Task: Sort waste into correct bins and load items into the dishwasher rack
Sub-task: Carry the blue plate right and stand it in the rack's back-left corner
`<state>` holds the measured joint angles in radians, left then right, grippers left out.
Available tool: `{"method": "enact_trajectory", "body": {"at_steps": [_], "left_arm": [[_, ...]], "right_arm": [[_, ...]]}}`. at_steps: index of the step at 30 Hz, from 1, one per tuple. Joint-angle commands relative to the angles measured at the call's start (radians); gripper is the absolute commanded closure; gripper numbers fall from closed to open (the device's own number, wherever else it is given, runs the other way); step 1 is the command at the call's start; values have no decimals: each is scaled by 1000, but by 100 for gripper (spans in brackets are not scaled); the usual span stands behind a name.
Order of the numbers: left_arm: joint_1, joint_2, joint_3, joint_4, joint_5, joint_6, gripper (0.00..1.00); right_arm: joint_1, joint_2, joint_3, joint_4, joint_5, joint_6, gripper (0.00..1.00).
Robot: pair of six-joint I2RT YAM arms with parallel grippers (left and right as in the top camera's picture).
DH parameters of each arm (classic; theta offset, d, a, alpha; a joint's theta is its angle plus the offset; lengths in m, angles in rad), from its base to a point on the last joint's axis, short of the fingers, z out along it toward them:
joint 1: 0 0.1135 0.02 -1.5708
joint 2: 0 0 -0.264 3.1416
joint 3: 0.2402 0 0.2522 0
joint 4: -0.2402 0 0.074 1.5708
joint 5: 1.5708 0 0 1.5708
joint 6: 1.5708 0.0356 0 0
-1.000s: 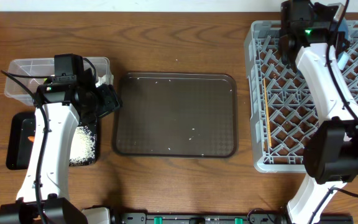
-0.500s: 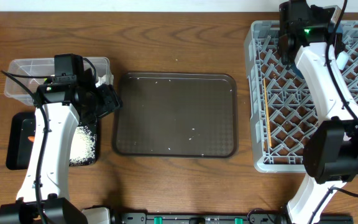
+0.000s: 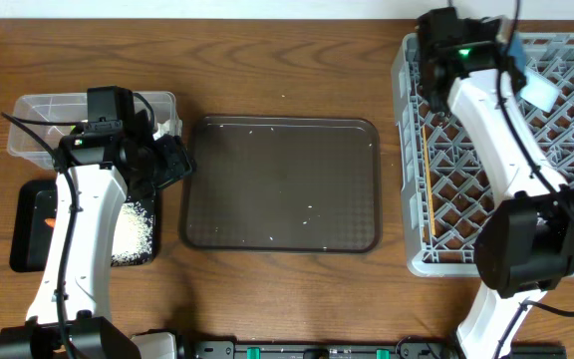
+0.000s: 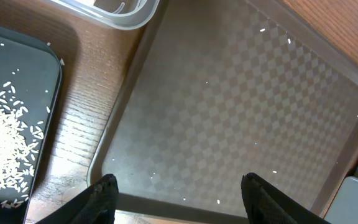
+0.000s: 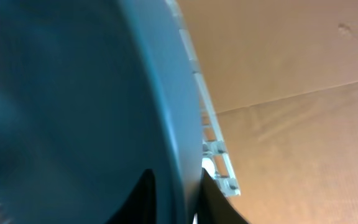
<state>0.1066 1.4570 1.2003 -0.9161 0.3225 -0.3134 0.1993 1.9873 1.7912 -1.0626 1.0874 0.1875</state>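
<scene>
Clear plastic forms the rectangular tub [image 3: 38,110] at far left. Just in front of it lies the shallow black tray [image 3: 25,249], holding a loose heap of white rice grains [image 3: 136,231] and a small orange carrot [image 3: 48,221]. The left gripper [image 4: 179,186] hangs over the left edge of the dark-brown serving tray [image 3: 279,184], fingers spread wide with nothing between them. At right stands the grey lattice dishwasher rack [image 3: 412,239], with the wooden chopsticks [image 3: 426,184] lying along its left side.

Since a second ago the right arm's wrist has swung left toward the rack's rear-left corner, uncovering more of a light-blue bowl [image 3: 538,92]. The left arm has not moved.

The left wrist camera shows the serving tray's embossed checker texture and stray grains. The right wrist camera shows the right gripper [image 5: 178,194], which can also be seen from overhead. Its fingers straddle the smooth curved rim of a dusky blue bowl [image 5: 73,112], but whether they clamp it or have slackened cannot be told.
</scene>
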Motion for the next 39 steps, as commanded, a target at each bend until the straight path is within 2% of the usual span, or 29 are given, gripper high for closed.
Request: {"method": "enact_trajectory", "body": {"at_steps": [1,4,9,12,16,21,25,32,39], "left_arm": [[1,6,6,-3,-3,13,36],[1,6,6,-3,-3,13,36],[1,6,6,-3,-3,13,36],[1,6,6,-3,-3,13,36],[1,6,6,-3,-3,13,36],[1,6,6,-3,-3,13,36],[1,6,6,-3,-3,13,36],[1,6,6,-3,-3,13,36],[1,6,6,-3,-3,13,36]], "right_arm": [[25,25,-21,-21,-244,-35,79],[20,25,-21,-37,-314,-34,71],[0,25,-21,-68,-340,-15,48],[-16,25,-21,-89,-348,13,39],[-38,25,-21,-130,-432,37,38],[-26,25,-21,-150,-690,43,36],[-4,25,-21,-145,-785,44,39],[-5,-2,-20,-161,-640,93,35],[-36,-134,-19,-103,-552,66,29]]}}
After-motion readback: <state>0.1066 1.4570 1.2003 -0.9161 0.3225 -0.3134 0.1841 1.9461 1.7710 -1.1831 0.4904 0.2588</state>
